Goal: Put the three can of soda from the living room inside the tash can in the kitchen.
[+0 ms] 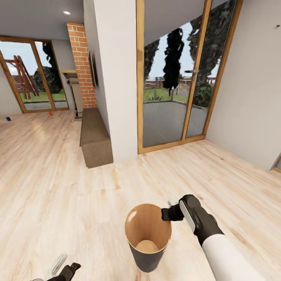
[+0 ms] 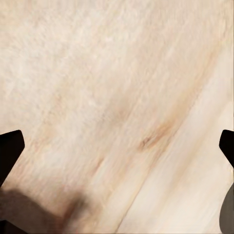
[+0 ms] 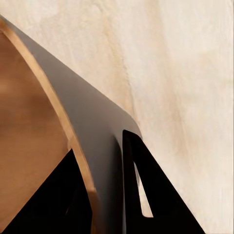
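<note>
Pinching the bin's (image 1: 148, 249) far-right rim, one finger inside and one outside, the right end effector (image 1: 167, 214) holds it upright above the floor (image 1: 58, 187), while the left end effector (image 1: 64, 269) hangs released, near-left.

no readable text, labels, brands or numbers on anything here

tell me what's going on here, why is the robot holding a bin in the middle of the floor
The robot's right tool is clamped on the rim of the trash can, one finger inside and one outside, holding it over the wooden floor. The bin looks empty inside. The left tool is open and holds nothing. Far back by the glass door, a blue can and an orange can sit on the floor, not yet collected.
</note>
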{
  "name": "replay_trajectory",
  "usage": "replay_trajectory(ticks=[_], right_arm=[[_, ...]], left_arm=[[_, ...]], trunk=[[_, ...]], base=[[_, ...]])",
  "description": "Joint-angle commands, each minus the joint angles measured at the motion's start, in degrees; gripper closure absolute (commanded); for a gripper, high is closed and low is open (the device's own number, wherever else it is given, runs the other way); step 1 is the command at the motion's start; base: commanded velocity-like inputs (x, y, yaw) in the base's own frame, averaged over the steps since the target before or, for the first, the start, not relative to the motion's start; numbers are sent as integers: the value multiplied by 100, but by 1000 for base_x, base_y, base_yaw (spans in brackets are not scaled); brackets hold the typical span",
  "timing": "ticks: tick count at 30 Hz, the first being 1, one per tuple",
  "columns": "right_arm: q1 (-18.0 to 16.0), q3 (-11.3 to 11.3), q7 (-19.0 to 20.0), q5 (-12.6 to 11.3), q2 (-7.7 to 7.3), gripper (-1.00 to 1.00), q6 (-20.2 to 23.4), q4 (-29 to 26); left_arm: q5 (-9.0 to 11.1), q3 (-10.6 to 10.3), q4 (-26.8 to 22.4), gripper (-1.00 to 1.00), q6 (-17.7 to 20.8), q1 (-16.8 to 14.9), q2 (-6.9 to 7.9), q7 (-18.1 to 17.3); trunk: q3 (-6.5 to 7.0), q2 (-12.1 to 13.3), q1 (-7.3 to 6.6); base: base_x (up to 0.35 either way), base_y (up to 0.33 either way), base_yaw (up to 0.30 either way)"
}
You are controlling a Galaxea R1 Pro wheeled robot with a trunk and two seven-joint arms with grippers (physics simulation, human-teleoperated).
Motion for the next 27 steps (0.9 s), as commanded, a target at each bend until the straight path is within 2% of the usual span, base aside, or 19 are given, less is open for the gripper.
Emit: replay_trajectory(ticks=[1,27], right_arm=[[-2,-2,16,-125,1,100,11,0],[-1,0,17,-130,-2,100,11,0]], left_arm=[[1,-1,0,-100,0,0,0,0],[2,-2,-31,-100,-30,5,0,1]], trunk=[[1,0,0],[1,0,0]], base=[[283,248,288],[285,247,297]])
